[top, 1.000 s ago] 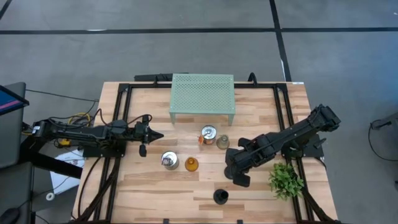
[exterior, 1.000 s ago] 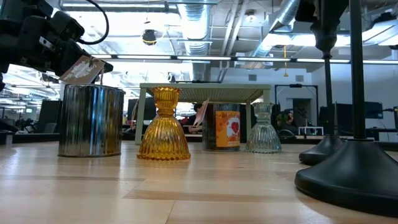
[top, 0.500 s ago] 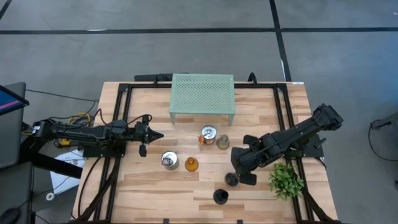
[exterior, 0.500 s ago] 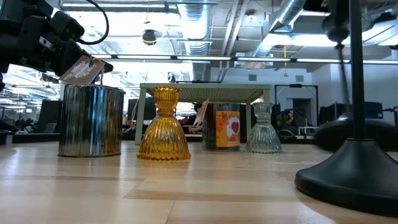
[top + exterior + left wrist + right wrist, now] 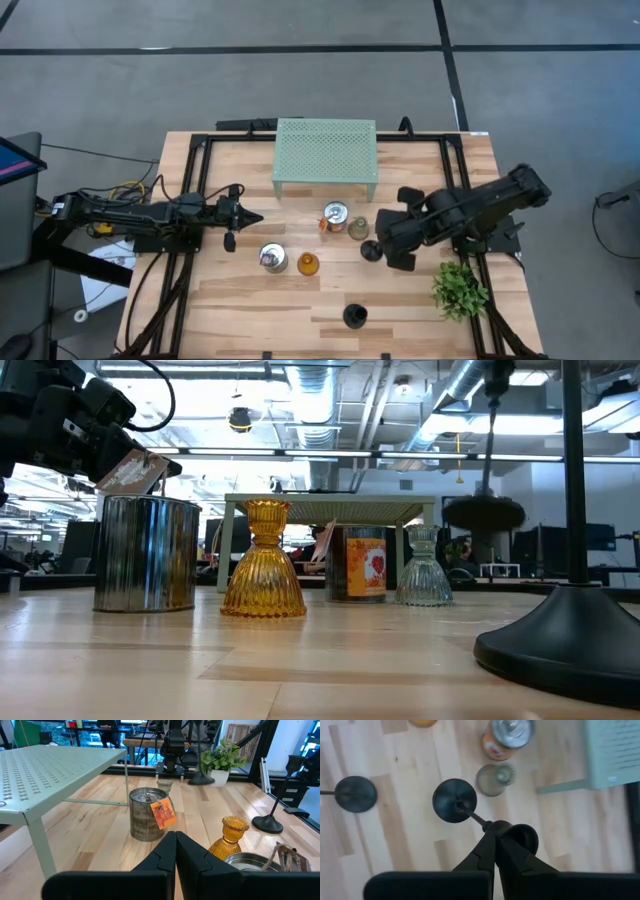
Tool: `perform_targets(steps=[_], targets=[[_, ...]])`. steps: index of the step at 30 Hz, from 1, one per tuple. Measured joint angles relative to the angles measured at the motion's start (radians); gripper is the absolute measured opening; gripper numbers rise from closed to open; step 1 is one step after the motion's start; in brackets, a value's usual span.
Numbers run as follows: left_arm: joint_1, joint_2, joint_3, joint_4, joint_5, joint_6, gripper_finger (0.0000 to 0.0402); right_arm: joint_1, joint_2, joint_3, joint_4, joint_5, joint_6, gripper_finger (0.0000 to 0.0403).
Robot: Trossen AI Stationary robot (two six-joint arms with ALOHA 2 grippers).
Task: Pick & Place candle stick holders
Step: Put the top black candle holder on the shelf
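My right gripper (image 5: 392, 243) is shut on a black slim-stemmed candle holder, whose round base (image 5: 454, 800) hangs in the air, also in the low view (image 5: 483, 512). It is next to the clear glass holder (image 5: 358, 228) and the orange-and-silver tin (image 5: 335, 215). The amber glass holder (image 5: 307, 264) and the silvery jar (image 5: 272, 258) stand on the table to their left. A second black holder (image 5: 354, 316) stands on its round base near the front edge. My left gripper (image 5: 255, 217) is shut and empty, level above the table left of the jar. My right gripper pinches the holder's upper end (image 5: 487, 826), where the stem meets the top cup, between its two fingers. The fingers come from above, pointing down. The holder hangs below them, base down, lifted clear of the table.
The pale green mesh stand (image 5: 326, 155) stands at the far middle of the table. A leafy green plant (image 5: 460, 288) stands at the near right, close to my right arm. Bare wood shows at the near left.
My right gripper has risen and gone toward the table's far edge with the black slim-stemmed holder. The holder's base has lifted off the table near the front and now hangs clear beside the clear glass holder.
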Motion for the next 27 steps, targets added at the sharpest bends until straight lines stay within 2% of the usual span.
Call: perform_targets(steps=[3,14,20,24,27], targets=[[0.000,0.000,0.000,0.000,0.000,0.000,0.0008,-0.017,0.000,0.063,-0.025,0.037,-0.041,0.0001],[0.000,0.000,0.000,-0.001,0.000,0.000,0.0008,-0.149,0.001,0.302,-0.034,0.197,-0.386,0.0000],[0.000,0.000,0.000,-0.004,0.000,0.000,0.0008,-0.252,0.000,0.407,-0.031,0.297,-0.582,0.0000],[0.000,0.000,0.000,-0.004,0.000,0.000,0.0008,-0.328,0.000,0.462,-0.019,0.416,-0.723,0.0000],[0.000,0.000,0.000,-0.004,0.000,0.000,0.0008,-0.400,-0.001,0.492,0.027,0.432,-0.836,0.0000]])
